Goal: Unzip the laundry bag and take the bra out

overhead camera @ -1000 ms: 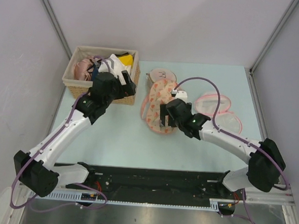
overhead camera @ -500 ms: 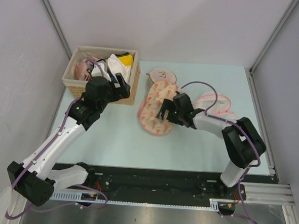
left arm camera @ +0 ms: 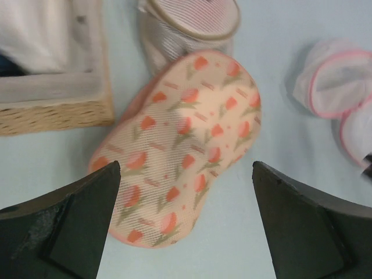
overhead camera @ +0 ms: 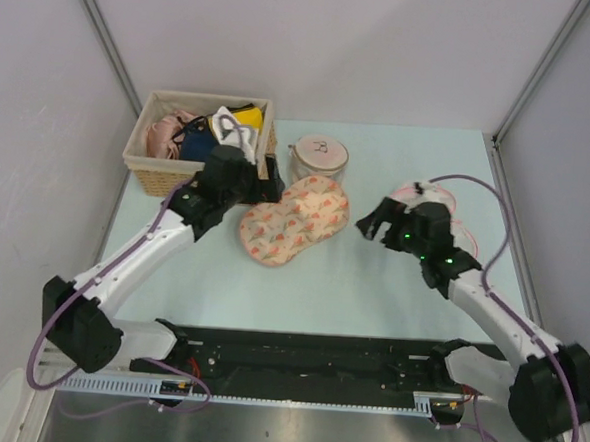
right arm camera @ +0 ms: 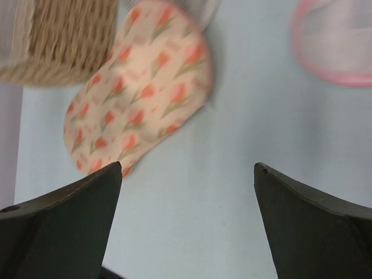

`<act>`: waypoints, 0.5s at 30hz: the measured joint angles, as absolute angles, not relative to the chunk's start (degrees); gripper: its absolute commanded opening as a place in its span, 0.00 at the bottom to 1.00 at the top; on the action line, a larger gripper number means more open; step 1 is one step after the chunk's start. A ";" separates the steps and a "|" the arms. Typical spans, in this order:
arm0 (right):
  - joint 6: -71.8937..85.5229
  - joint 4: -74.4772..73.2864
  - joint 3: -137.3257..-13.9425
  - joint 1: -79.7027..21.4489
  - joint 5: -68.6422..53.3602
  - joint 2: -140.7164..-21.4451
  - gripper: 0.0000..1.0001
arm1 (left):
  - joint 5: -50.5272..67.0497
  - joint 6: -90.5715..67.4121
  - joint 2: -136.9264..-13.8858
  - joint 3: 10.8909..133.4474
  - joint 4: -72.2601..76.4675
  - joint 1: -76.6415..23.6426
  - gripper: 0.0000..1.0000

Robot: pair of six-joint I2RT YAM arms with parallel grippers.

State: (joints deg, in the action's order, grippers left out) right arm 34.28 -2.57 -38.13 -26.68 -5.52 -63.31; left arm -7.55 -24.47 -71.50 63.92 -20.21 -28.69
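Fabric pouch first: the laundry bag [overhead camera: 293,219], a flat rounded clamshell of cream-peach cloth with pink-red prints, lies on the pale blue worktop [overhead camera: 351,285], its long axis slanting from near left to far right. A strip of its pink edge shows along its left side in the left wrist view [left arm camera: 136,99]. Whether the zipper is open cannot be told.

The left jaws, at the end of the left arm [overhead camera: 132,261], stand wide apart with nothing clamped between them. They hang above the far-left part of the bag, which fills the gap between the two fingers in the left wrist view [left arm camera: 180,145]. Just to the left of these jaws is the woven wicker basket [overhead camera: 148,167] holding pink, navy and yellow-white garments. Just beyond them stands the small cylindrical white mesh bag [overhead camera: 317,157], touching the pouch's far end.

The right jaws, on the right arm [overhead camera: 490,303], are also spread wide and hold nothing. The pouch lies to their left and apart from them, with bare worktop between; in the right wrist view it sits up and left of the fingers [right arm camera: 136,87]. The round white mesh bag with pink rim [overhead camera: 456,216] lies just behind these jaws, partly under the arm.
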 measured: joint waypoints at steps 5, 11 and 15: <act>33.82 -11.09 -37.85 -7.40 -8.47 -54.61 1.00 | -11.97 -19.81 -81.93 69.60 -20.78 -41.15 0.98; 33.04 -20.49 -36.93 7.79 -13.87 -52.97 1.00 | -17.45 -11.53 -91.33 70.87 -20.05 -50.89 0.92; 32.40 -23.57 -36.60 8.64 -16.21 -51.24 1.00 | -19.57 -7.01 -94.45 70.94 -17.47 -53.28 0.89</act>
